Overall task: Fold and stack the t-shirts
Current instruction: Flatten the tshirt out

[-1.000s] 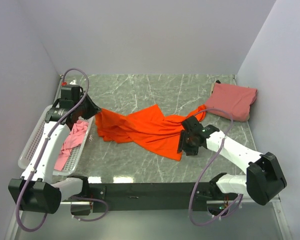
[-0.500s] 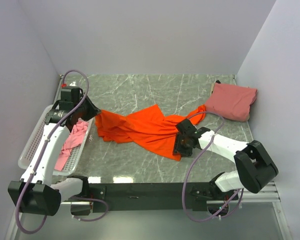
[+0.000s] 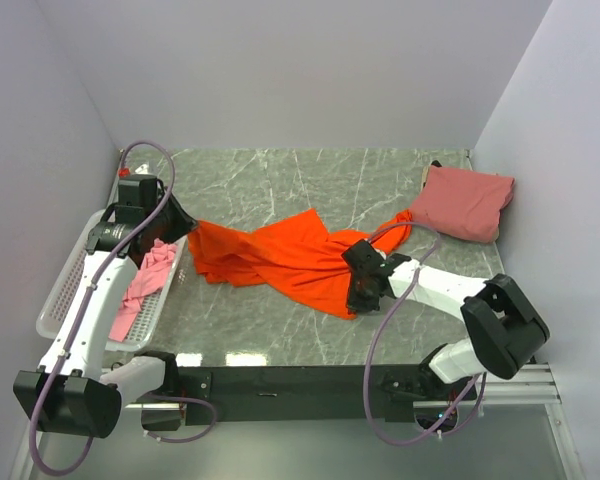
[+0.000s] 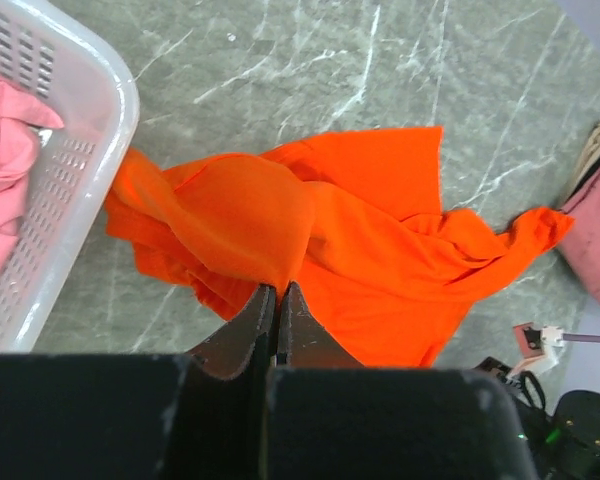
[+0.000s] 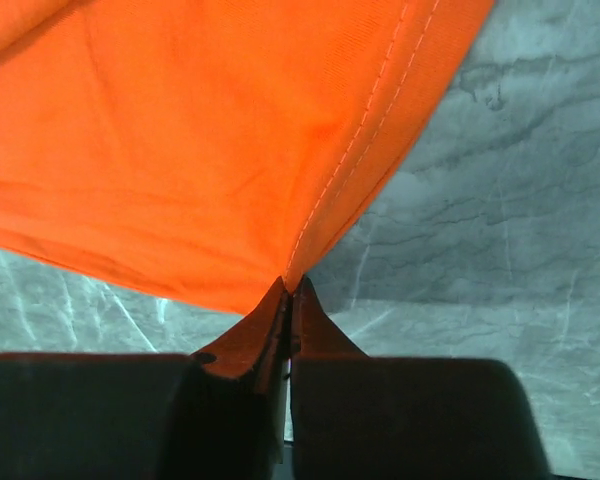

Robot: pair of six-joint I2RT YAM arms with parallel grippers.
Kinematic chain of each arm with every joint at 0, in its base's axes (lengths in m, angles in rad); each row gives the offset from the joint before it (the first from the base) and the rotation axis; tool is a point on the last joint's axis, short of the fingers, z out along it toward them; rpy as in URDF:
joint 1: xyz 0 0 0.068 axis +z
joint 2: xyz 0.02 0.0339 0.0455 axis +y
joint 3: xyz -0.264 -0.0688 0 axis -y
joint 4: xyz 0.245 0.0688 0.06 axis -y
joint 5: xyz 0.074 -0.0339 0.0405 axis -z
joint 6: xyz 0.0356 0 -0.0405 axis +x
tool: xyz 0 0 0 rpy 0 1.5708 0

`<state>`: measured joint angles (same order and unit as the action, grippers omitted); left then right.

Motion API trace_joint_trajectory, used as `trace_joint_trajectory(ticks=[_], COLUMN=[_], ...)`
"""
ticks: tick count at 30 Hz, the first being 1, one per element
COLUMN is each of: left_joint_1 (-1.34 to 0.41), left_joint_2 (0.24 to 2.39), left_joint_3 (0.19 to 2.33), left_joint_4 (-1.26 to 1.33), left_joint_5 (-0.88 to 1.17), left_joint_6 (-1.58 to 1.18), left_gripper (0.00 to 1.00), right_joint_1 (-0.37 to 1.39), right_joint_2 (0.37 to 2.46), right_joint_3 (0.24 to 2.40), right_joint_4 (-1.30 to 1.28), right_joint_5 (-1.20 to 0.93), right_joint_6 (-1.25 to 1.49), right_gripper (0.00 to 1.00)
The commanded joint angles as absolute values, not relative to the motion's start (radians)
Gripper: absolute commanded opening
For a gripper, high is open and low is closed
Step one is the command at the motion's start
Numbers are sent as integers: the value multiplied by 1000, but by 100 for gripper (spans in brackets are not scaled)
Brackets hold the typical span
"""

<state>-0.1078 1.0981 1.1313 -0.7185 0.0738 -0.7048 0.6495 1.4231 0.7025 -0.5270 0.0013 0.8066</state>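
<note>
Grey-green marbled stone with pale veins forms the tabletop [image 3: 280,180], glossy near its front edge and boxed in by plain matte lilac walls [image 3: 300,70]. Across the middle lies the orange t-shirt [image 3: 280,255], thin smooth knit, crumpled into long diagonal ridges from the left side toward the far right corner, where a narrow tail of it ends just beside the salmon-pink t-shirt [image 3: 467,200]. That shirt sits as a soft, rounded, cushion-like block and seems to be folded, though its layers are hard to read from above. At the left edge stands the basket [image 3: 65,290], white plastic with rows of small perforations and a thick rolled rim; the lighter pink t-shirt [image 3: 145,275] lies bunched inside it, a strip of it trailing toward the near end. The left gripper [image 4: 277,295] has its dark, wedge-shaped fingers pressed together on a raised, twisted fold of the orange cloth close to the basket's wall. The right gripper [image 5: 288,290] is likewise clamped tight, pinching the pointed corner of the orange shirt where a line of pale hem stitching runs down into its tips; the fabric fans up taut from there over the stone.
</note>
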Motion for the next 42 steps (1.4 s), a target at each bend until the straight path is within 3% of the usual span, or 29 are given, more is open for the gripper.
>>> trace_joint_trajectory(ticks=[1, 10, 14, 18, 21, 24, 28, 36, 42], left_joint_1=[-103, -98, -95, -86, -84, -84, -84, -84, -84], left_joint_2=[1080, 1120, 1193, 1305, 1341, 1312, 1235, 1059, 1012], left_joint_3=[1189, 1506, 1667, 1863, 2035, 2062, 2017, 1974, 2049], left_joint_4=[-736, -828, -857, -861, -861, -830, -789, -787, -809], left_joint_5=[38, 3, -104, -52, -29, 15, 104, 250, 308], left_joint_6=[-661, -611, -608, -575, -568, -583, -606, -621, -646], left_gripper=[1, 1, 1, 1, 1, 1, 1, 1, 1], right_joint_1=[661, 589, 453, 324, 308, 307, 307, 307, 305], right_joint_2=[1424, 1281, 1313, 1403, 1463, 1476, 1387, 1051, 943], right_joint_3=[754, 1346, 1564, 1790, 2011, 2179, 2194, 1970, 2042], right_joint_4=[-645, -1029, -1055, -1095, -1166, -1221, -1203, -1112, -1147], right_joint_5=[63, 281, 262, 247, 258, 227, 180, 72, 67], right_joint_6=[784, 637, 504, 410, 370, 351, 356, 380, 396], right_gripper=[0, 0, 0, 0, 0, 0, 0, 0, 0])
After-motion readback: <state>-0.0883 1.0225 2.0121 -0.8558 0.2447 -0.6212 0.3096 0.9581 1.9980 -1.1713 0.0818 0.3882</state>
